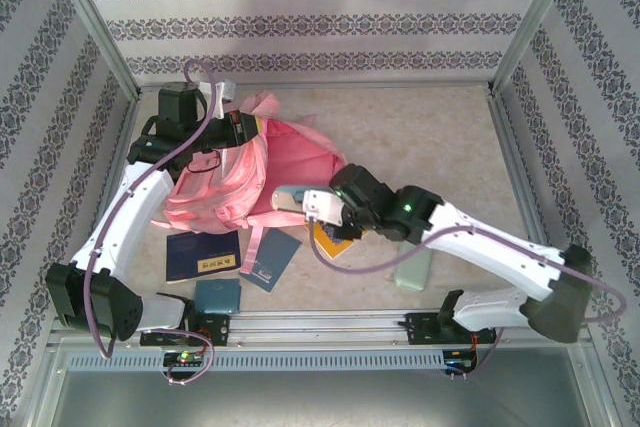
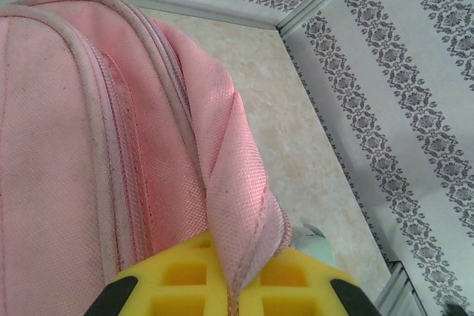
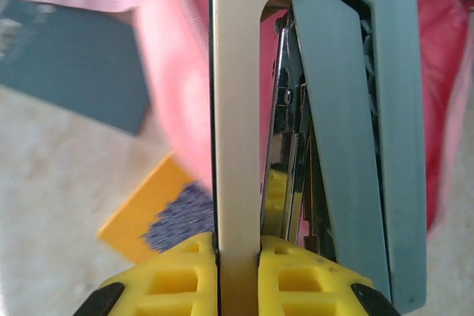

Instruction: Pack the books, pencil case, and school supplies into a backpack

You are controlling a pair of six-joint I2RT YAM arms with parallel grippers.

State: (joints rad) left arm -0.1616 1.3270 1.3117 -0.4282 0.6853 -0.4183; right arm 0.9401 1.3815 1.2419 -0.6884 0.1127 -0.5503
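**A:** State of the right gripper?

**B:** Clenched on the stapler. The pads nipped only the beige base plate, and the blue top stood free beside it with the hinge gaping a little. In the top view it was at the mouth of the backpack. Couldn't tell if it was past the rim.

**A:** Handling?

**B:** Hard, small, probably dense for its size. The plate was smooth and the grip was on a thin edge, so I'd judge it could pivot or slip. It's rigid, so no crush risk. Gripping across base and top together would be safer.

**A:** And the left gripper?

**B:** Closed on a fold of pink fabric at the backpack's opening. The cloth was soft and limp, but woven, so not slick. It pinches fine and likely sags wherever it isn't held.

**A:** The rest?

**B:** On the table near the bag were a navy book, a teal book and a yellow book half under the arm. They're thin, flat and stiffish, so they'd need taking by an edge. The pencil case lay under the right arm. It looked soft, best grabbed across its narrow width.
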